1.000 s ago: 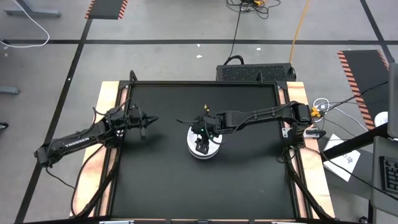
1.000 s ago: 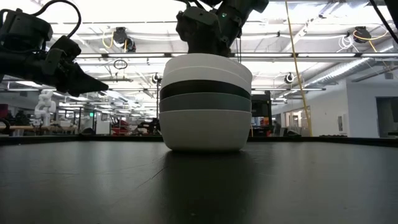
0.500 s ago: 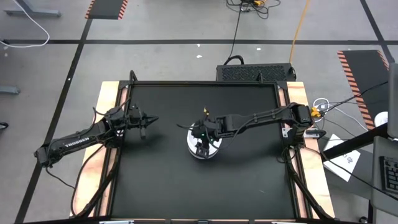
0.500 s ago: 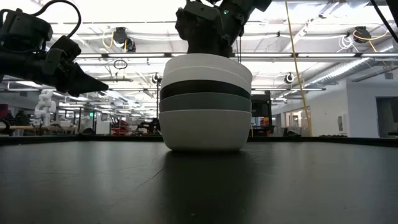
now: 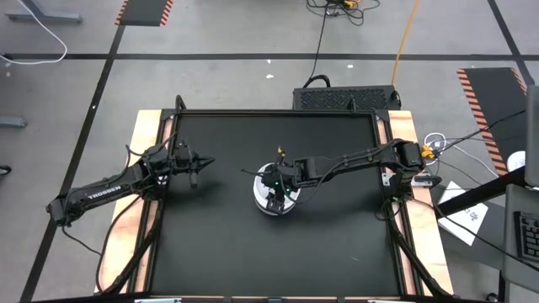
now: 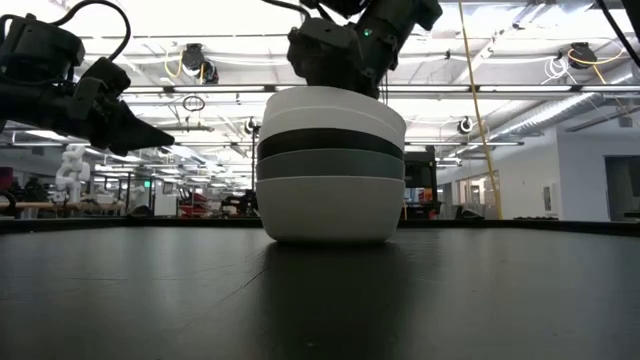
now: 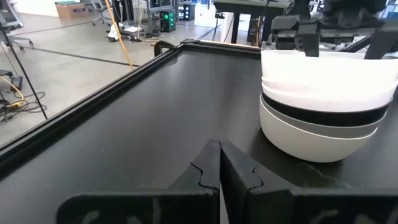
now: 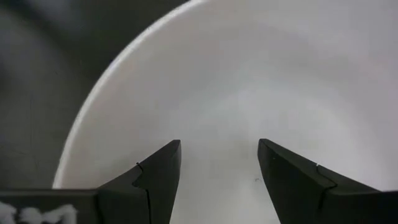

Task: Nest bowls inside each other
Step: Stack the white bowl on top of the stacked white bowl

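The bowls stand nested in one stack point(image 6: 330, 165) at the table's middle point(image 5: 263, 205). From the side I see white on top, then a black band, grey, and a white bowl at the bottom resting on the table. My right gripper point(image 8: 219, 144) is open and hangs over the hollow of the top white bowl point(image 8: 249, 74), fingers pointing down point(image 5: 274, 194). In the low view its tips are hidden behind the rim point(image 6: 345, 70). My left gripper point(image 7: 219, 144) is shut and waits above the table, left of the stack point(image 5: 198, 164).
The black table top has a raised frame point(image 5: 278, 113) and wooden side strips. Bare table surface lies all around the stack point(image 5: 337, 244). Beyond the far edge stand a dark box point(image 5: 345, 97) and cables on the floor.
My right gripper has shifted slightly over the stack and stays open. The stack and my left arm have kept still.
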`<action>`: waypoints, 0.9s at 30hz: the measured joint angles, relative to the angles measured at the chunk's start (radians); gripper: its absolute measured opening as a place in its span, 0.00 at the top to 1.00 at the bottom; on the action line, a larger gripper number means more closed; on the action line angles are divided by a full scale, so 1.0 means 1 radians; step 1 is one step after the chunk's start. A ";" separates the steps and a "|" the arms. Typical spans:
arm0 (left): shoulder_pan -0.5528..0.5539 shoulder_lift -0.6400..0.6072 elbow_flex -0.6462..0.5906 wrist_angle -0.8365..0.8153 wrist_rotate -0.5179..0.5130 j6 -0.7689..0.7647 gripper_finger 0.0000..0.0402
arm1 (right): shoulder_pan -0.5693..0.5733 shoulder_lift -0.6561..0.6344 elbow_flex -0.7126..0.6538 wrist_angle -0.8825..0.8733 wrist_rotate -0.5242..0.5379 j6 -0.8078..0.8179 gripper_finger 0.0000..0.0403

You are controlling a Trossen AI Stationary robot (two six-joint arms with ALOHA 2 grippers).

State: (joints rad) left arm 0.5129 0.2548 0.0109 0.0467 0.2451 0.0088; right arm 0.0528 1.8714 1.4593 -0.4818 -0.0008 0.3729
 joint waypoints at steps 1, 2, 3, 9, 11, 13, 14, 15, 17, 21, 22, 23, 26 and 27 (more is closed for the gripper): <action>0.000 0.000 0.000 0.000 0.000 -0.001 0.99 | -0.002 -0.008 0.000 0.002 0.000 -0.004 0.49; 0.000 0.000 0.000 0.000 0.000 -0.003 0.99 | -0.004 -0.020 0.000 0.003 0.000 -0.012 0.49; 0.000 0.000 0.000 0.000 0.000 -0.004 0.99 | -0.006 -0.033 0.000 0.003 0.000 -0.017 0.49; 0.000 0.000 0.000 0.001 0.000 -0.010 0.99 | -0.020 -0.129 0.000 0.015 0.006 -0.067 0.49; 0.000 0.000 0.000 0.000 0.000 -0.011 0.99 | -0.020 -0.159 0.000 0.040 0.023 -0.103 0.49; 0.000 0.000 0.000 0.001 0.000 -0.010 0.99 | -0.012 -0.178 0.000 0.081 0.036 -0.132 0.49; 0.000 0.000 0.000 0.000 0.000 -0.010 0.99 | -0.003 -0.181 0.000 0.104 0.036 -0.147 0.49; 0.000 0.000 0.000 0.000 0.000 -0.010 0.99 | 0.008 -0.181 0.000 0.127 0.031 -0.156 0.49; 0.000 0.000 0.000 0.000 0.000 -0.010 0.99 | 0.035 -0.179 0.000 0.158 0.025 -0.179 0.49; 0.000 0.000 0.000 0.000 0.000 -0.010 0.99 | 0.072 -0.182 -0.053 0.275 0.022 -0.190 0.49; 0.000 0.000 0.000 0.000 0.000 -0.010 0.99 | 0.076 -0.182 -0.078 0.321 0.023 -0.179 0.49; 0.000 0.000 0.000 0.000 0.000 -0.010 0.99 | 0.080 -0.184 -0.107 0.368 0.023 -0.173 0.49; 0.000 0.000 0.000 0.000 0.000 -0.010 0.99 | 0.086 -0.190 -0.182 0.473 0.026 -0.129 0.49; 0.000 0.000 0.000 0.000 0.000 -0.010 0.99 | 0.081 -0.194 -0.198 0.474 0.027 -0.110 0.49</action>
State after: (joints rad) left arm 0.5129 0.2547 0.0109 0.0471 0.2451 -0.0013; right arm 0.1336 1.6770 1.2611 -0.0074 0.0258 0.2633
